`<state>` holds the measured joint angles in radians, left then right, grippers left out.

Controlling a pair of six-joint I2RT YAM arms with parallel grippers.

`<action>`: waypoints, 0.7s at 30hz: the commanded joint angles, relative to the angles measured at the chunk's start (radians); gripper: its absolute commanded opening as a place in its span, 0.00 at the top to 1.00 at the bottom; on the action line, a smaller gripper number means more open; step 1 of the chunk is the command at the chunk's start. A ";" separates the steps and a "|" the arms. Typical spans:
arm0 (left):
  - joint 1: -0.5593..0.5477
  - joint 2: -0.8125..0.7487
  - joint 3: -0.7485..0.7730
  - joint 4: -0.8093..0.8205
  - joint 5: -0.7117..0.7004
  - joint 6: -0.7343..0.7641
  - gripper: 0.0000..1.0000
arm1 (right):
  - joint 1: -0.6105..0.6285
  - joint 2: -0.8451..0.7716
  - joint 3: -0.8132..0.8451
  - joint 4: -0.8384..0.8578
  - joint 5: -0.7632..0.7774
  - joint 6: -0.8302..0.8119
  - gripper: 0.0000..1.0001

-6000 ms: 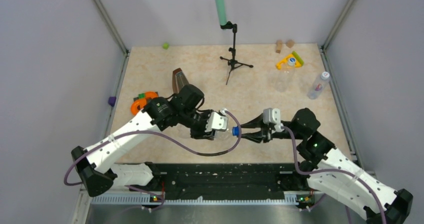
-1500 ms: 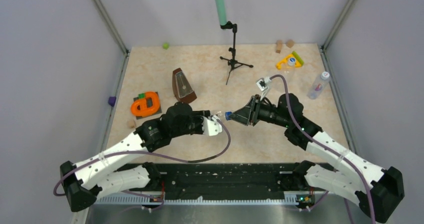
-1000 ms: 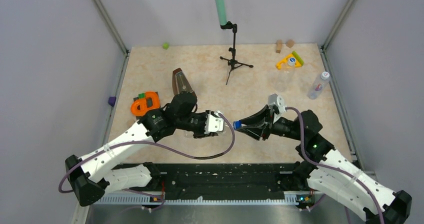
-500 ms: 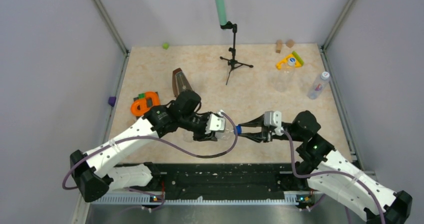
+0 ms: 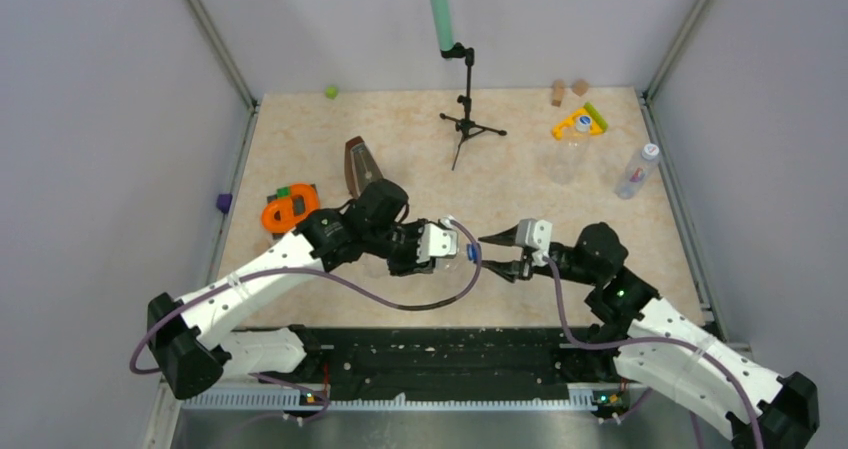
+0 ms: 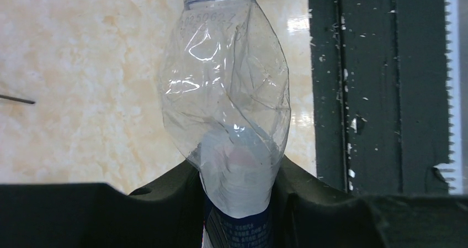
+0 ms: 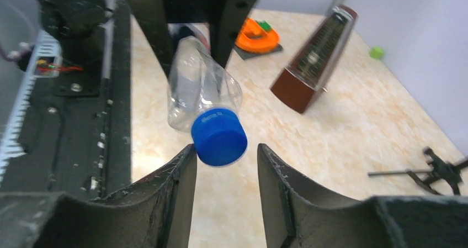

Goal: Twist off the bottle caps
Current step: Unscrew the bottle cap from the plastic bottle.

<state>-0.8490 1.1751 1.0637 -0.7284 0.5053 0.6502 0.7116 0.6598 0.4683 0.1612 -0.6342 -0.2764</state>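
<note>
1. Bottles: three.
   - The labelled bottle (image 5: 447,252) hangs in the air at the centre of the top view. It is turned sideways, neck towards the right of the frame.
   - The plain clear bottle (image 5: 566,159) and the bluish bottle (image 5: 634,174) rest on the table (image 5: 300,129) in the upper right, well apart from both arms.
2. Caps: three, each on its bottle.
   - The dark blue cap (image 7: 219,136) is on the labelled bottle.
   - The first white cap (image 5: 583,123) is on the plain clear bottle.
   - The second white cap (image 5: 650,151) is on the bluish bottle.
3. Grippers: two.
   - The left gripper (image 6: 236,173) is clenched on the crumpled body of the labelled bottle, just above its blue-printed label.
   - The right gripper (image 7: 225,147) has its fingers spread and grasps nothing.
4. Cap against tool: in the right wrist view the dark blue cap sits at the mouth of the spread fingers, between their tips.
   - It is close to the finger on the left of the frame, with a clear gap to the other.
   - Whether it touches the near finger cannot be told.
5. Other items on the table:
   - One metronome (image 5: 357,164).
   - One orange object (image 5: 290,207).
   - One microphone stand (image 5: 466,119).
   - Two wooden blocks (image 5: 557,93).
</note>
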 commanded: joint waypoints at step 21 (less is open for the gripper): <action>-0.094 -0.234 -0.430 0.680 -0.717 0.079 1.00 | -0.008 0.133 0.090 -0.117 0.753 0.849 0.24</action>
<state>-0.9173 0.9730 0.6735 -0.3065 -0.0753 0.6857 0.7101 0.7021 0.4084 0.2207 0.0120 0.3614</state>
